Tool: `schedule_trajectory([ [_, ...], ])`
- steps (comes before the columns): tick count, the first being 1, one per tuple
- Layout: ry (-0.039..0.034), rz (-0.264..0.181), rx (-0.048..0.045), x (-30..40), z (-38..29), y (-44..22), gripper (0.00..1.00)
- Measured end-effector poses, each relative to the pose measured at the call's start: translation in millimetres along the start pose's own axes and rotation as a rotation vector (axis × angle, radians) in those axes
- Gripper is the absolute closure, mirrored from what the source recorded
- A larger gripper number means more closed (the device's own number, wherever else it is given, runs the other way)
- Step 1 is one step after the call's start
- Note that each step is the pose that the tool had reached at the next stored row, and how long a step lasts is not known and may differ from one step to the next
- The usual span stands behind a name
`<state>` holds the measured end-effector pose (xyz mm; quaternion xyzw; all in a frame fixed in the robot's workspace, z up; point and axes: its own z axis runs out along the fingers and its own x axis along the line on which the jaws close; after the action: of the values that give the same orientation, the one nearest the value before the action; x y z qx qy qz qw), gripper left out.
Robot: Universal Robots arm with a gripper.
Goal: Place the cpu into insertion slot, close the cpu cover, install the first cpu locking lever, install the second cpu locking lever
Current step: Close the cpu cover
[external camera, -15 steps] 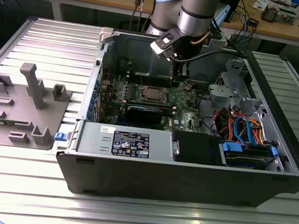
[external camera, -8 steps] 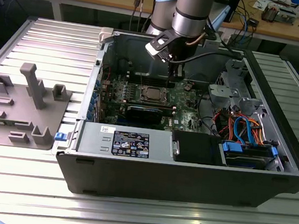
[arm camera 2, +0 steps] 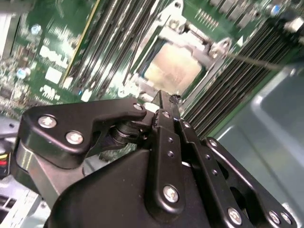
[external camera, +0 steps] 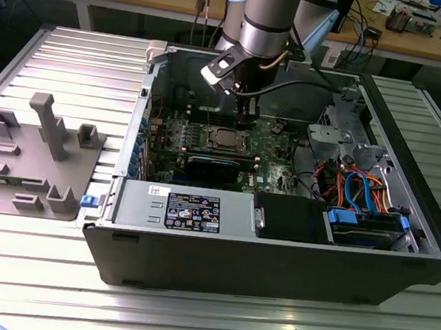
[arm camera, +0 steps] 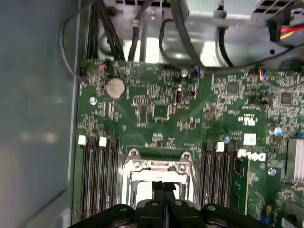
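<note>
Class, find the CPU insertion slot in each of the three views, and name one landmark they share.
Exterior view: insertion slot on the motherboard, beneath the gripper.
Second wrist view: just beyond the gripper's tip, between dark memory slots.
First wrist view: partly hidden behind the gripper's tip.
Shared landmark: the gripper.

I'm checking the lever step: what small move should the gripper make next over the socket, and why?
Probably ease toward the thin locking lever: the shut gripper hangs at the edge of the cpu cover, which looks laid around the cpu, while that lever seems unlatched.
</note>
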<state>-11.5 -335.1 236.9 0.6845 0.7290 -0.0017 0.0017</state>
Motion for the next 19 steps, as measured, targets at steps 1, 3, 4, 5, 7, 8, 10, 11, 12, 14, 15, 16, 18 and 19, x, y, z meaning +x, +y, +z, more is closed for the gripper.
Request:
schedule_trajectory([
  [1,0.0001,0.0,0.0,0.3,1.7,-4.4,0.89],
  [3,-0.0001,0.0,0.0,0.6,3.9,-8.6,0.89],
  [4,0.0,0.0,-0.0001,0.7,5.0,-10.0,0.89],
  [5,0.0,0.0,0.0,0.7,5.5,-10.8,0.89],
  [7,-0.0001,0.0,0.0,0.8,6.9,-12.9,0.89],
  [8,0.0,0.0,0.0,0.9,8.1,-14.5,0.89],
  [10,-0.0001,0.0,0.0,1.1,10.7,-17.2,0.89],
  [11,0.0,0.0,0.0,1.3,13.4,-19.4,0.89],
  [12,0.0,0.0,-0.0001,1.4,14.9,-20.8,0.89],
  [14,0.0001,0.0,-0.0001,1.7,18.1,-25.2,0.89],
  [15,0.0001,0.0,-0.0001,1.8,19.1,-26.9,0.89],
  [16,0.0,0.0,0.0,1.9,20.1,-28.6,0.89],
  [18,0.0,0.0,0.0,2.0,21.6,-31.1,0.89],
  [19,0.0,0.0,0.0001,2.1,22.0,-31.9,0.89],
])
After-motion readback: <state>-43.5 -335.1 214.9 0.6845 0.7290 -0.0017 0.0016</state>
